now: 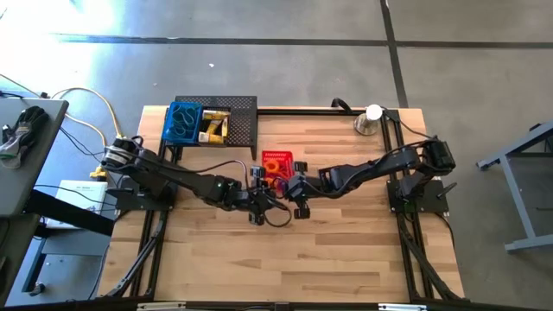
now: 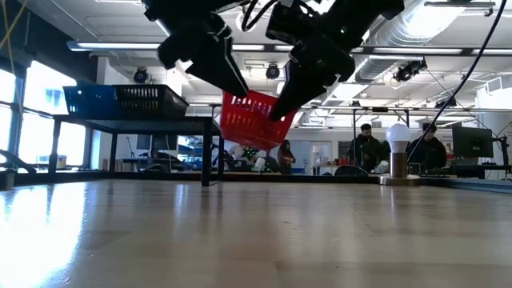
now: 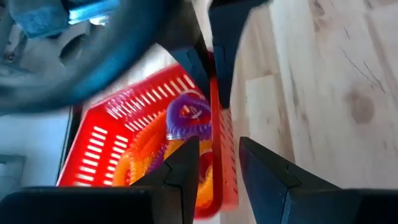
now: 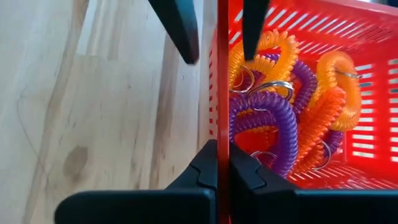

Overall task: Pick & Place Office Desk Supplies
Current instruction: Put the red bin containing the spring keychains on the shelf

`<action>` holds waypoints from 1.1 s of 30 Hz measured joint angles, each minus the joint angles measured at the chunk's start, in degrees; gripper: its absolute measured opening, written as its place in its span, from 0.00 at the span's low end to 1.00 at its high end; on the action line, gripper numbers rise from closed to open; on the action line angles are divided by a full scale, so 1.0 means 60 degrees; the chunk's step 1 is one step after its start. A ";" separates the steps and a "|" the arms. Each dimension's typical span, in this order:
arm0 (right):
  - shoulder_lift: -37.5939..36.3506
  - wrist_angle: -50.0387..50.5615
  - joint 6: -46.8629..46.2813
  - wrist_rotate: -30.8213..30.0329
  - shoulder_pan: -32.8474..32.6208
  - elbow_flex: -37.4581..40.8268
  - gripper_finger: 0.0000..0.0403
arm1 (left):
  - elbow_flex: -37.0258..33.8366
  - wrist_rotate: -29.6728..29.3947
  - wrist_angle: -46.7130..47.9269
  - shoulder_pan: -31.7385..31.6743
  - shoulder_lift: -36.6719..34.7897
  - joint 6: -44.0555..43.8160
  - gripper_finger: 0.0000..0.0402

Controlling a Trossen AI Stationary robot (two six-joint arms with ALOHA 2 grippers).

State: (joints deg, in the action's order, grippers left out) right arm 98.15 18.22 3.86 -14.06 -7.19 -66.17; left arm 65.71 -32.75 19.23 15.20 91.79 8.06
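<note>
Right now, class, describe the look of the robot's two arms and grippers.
Both arms are dark, jointed and slim, on black base frames. A black cable loops below the left gripper. The right gripper ends in flat, dark, tapering fingers.

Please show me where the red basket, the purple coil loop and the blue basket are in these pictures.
red basket [image 2: 254, 120], low view, on its slotted side wall.
purple coil loop [image 4: 273, 121], right wrist view, on the coil's curved body inside the red basket.
blue basket [image 1: 182, 122], high view, on its rim.
</note>
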 joint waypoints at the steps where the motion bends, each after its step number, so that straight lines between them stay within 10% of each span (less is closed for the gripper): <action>1: 0.0000 0.0014 -0.0100 0.0005 -0.0018 0.0000 0.00 | 0.0000 0.0067 0.0077 0.0041 0.0000 0.0028 0.27; 23: 0.0007 -0.0006 0.0152 -0.0311 -0.0559 -0.0772 0.01 | 0.0015 0.0583 0.0649 0.0077 0.0047 -0.0439 0.25; 33: 0.0007 0.0034 0.0193 -0.0379 -0.0559 -0.0801 0.01 | 0.0011 0.0311 0.0625 0.0128 0.0055 0.0996 0.03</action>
State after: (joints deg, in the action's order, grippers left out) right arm 98.19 18.43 5.02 -16.34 -10.55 -70.98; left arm 65.78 -30.89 22.98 15.97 92.12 14.03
